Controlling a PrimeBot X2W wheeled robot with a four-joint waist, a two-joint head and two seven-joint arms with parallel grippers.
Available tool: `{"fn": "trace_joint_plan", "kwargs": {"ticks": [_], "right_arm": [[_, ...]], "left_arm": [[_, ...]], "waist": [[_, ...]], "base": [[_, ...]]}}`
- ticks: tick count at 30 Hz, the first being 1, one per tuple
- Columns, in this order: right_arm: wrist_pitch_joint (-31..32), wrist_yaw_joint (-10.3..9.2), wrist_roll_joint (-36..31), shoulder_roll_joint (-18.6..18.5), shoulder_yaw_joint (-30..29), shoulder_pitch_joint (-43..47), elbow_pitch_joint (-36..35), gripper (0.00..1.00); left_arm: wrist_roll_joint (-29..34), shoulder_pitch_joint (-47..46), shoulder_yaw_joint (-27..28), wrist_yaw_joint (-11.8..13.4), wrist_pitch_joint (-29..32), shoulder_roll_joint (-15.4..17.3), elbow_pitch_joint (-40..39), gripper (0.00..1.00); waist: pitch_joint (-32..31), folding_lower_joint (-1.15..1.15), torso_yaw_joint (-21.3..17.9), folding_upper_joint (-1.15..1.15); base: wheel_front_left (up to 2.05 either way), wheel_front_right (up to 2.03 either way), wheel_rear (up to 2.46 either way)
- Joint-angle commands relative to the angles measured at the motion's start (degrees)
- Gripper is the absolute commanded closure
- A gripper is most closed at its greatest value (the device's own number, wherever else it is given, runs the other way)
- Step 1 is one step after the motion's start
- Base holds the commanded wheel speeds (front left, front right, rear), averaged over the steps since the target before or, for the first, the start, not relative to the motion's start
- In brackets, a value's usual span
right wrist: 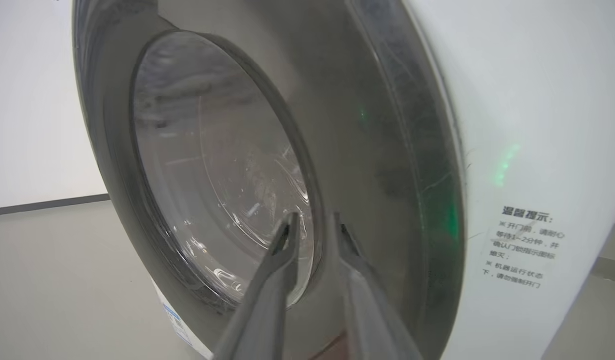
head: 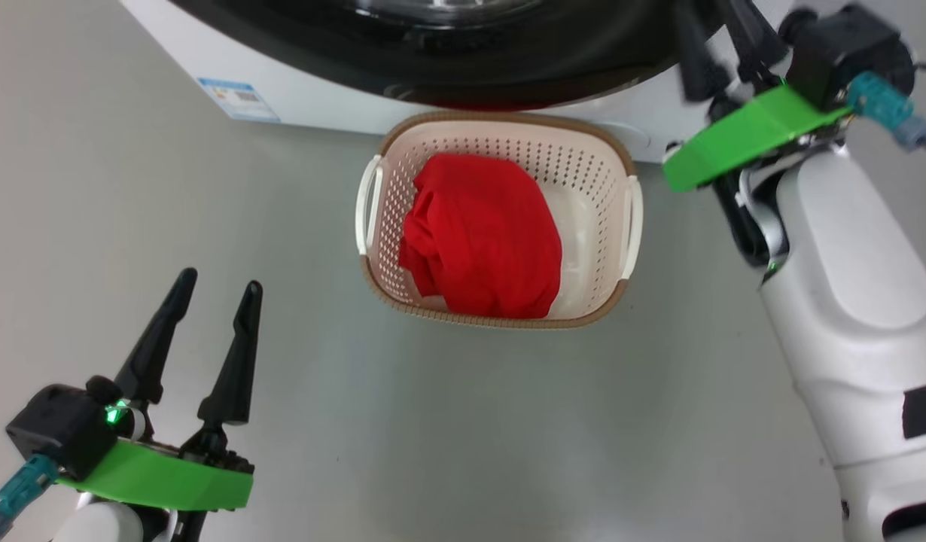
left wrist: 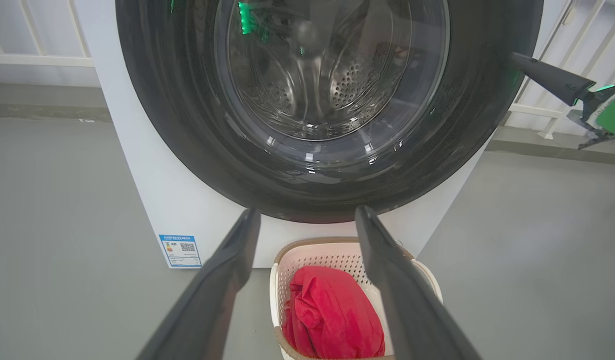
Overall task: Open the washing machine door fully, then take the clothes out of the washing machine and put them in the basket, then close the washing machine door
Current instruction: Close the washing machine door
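Right claw [right wrist: 315, 225]: parted slightly, clamps nothing, hovers close by rim of large round glossy-black, glass-centred washing machine door [left wrist: 327, 100] | left claw [head: 220, 282]: spread wide, empty | door: lies flush on big white boxy washing machine [left wrist: 152, 200], faces robot, round, lacks long axis | handling: likely stiff, heavy, slick; best hooked at rim edge

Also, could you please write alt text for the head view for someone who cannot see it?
Red clothes lie in a cream perforated basket on the grey floor, before the white washing machine. The left gripper hovers open at lower left; the right arm extends at right.
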Motion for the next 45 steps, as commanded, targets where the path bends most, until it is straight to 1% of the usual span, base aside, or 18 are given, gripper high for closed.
{"fn": "trace_joint_plan", "kwargs": {"ticks": [1, 11, 20, 29, 37, 45], "right_arm": [[-0.3, -0.06, 0.7, 1.2, 1.1, 2.3, -2.4, 0.00], [-0.3, -0.06, 0.0, 1.2, 2.4, 12.6, -8.0, 0.00], [-0.3, -0.06, -0.4, 1.2, 0.2, 22.3, -12.5, 0.00], [-0.3, -0.06, -0.4, 1.1, -3.8, 32.1, -16.9, 0.00], [-0.3, -0.06, 0.8, 1.1, -6.4, 40.2, -20.6, 0.00], [-0.3, -0.06, 0.0, 1.1, -7.3, 45.1, -24.6, 0.00]], "left_arm": [[-0.6, 0.8, 1.6, -0.3, -0.4, 2.5, -0.7, 0.00], [-0.5, 3.1, 2.3, -0.3, -0.4, 2.6, -0.2, 0.00], [0.1, 6.7, 3.7, -0.3, -0.4, 1.8, 0.1, 0.00], [1.2, 9.8, 5.9, -0.3, -0.4, 0.9, 1.3, 0.00], [3.0, 12.6, 8.2, -0.3, -0.4, -0.5, 1.5, 0.00], [5.0, 14.2, 10.5, -0.3, -0.4, -1.2, 1.4, 0.00]], "waist": [[-2.6, 0.00, -1.7, 0.00], [-8.7, 0.00, -4.6, 0.00], [-15.6, 0.00, -7.7, 0.00], [-21.6, 0.00, -9.9, 0.00], [-24.7, 0.00, -11.3, 0.00], [-26.6, 0.00, -11.8, 0.00]], "base": [[0.00, 0.00, 0.00], [0.00, 0.00, 0.00], [0.00, 0.00, 0.00], [0.00, 0.00, 0.00], [0.00, 0.00, 0.00], [0.00, 0.00, 0.00]]}}
